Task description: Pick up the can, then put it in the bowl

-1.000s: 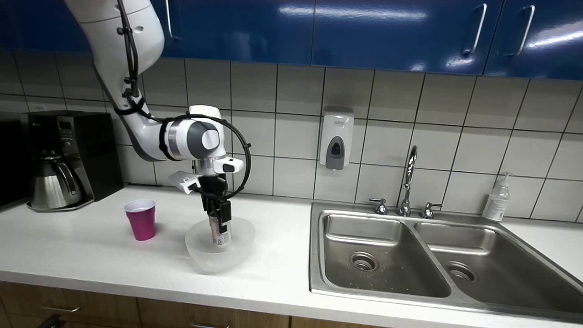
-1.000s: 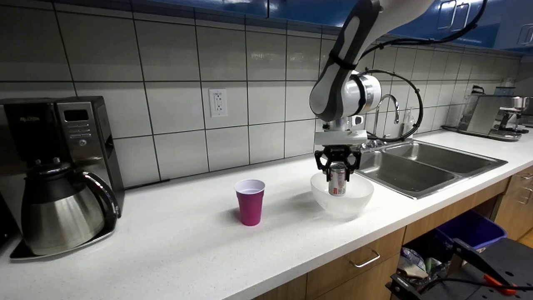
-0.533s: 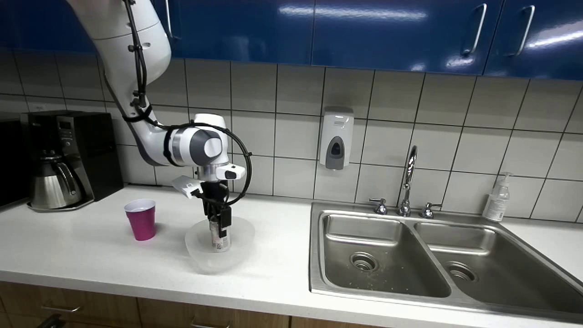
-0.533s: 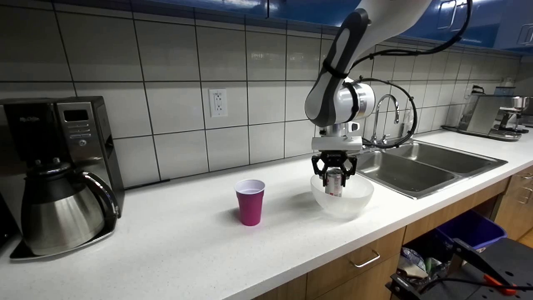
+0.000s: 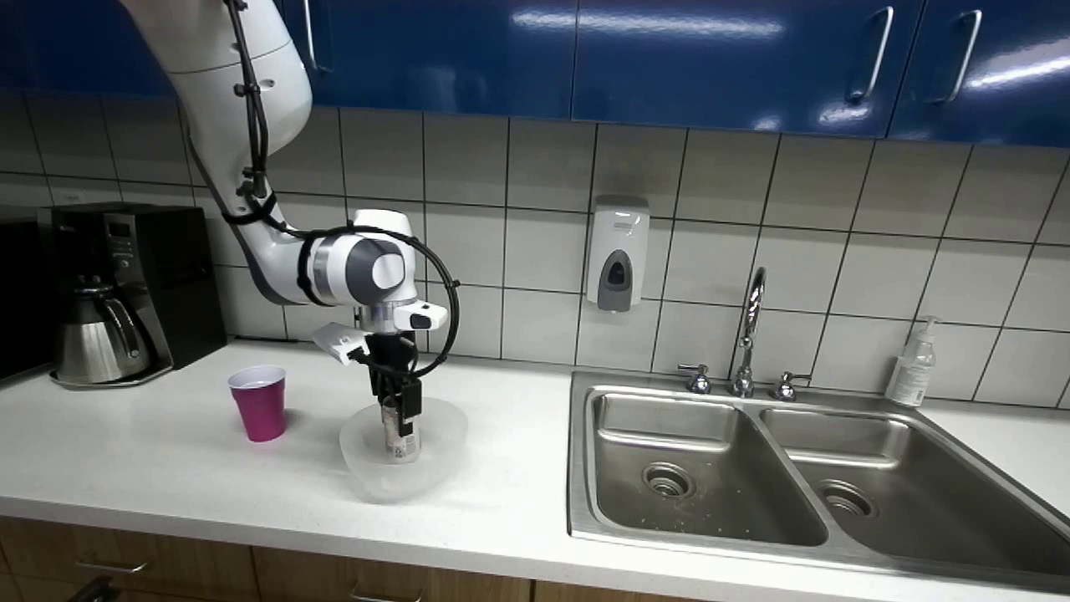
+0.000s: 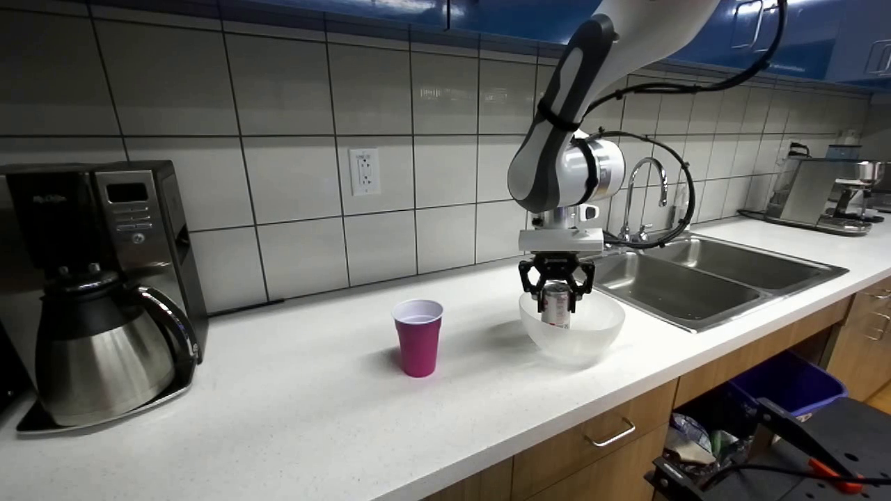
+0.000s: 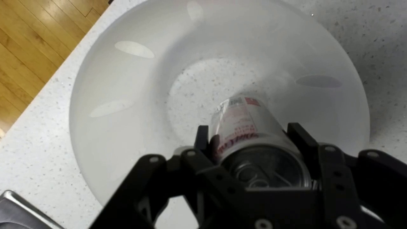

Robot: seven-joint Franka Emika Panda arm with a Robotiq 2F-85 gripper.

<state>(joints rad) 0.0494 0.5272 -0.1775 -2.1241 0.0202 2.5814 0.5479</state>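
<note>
The can is silvery with red print and is slightly tilted in the wrist view. It also shows in both exterior views. The bowl is wide, whitish and translucent, and stands on the counter, also in the exterior views. My gripper points down over the bowl, with its fingers on both sides of the can near its top. It is shut on the can. The can's lower part is inside the bowl. I cannot tell whether its bottom touches the bowl's floor.
A magenta cup stands beside the bowl on the white counter. A coffee maker stands at the far end. A steel sink with a faucet lies on the bowl's other side. Tiled wall runs behind.
My gripper has lowered the can further into the bowl over the past second, then shifted very slightly sideways with it. The bowl and cup have not moved.
</note>
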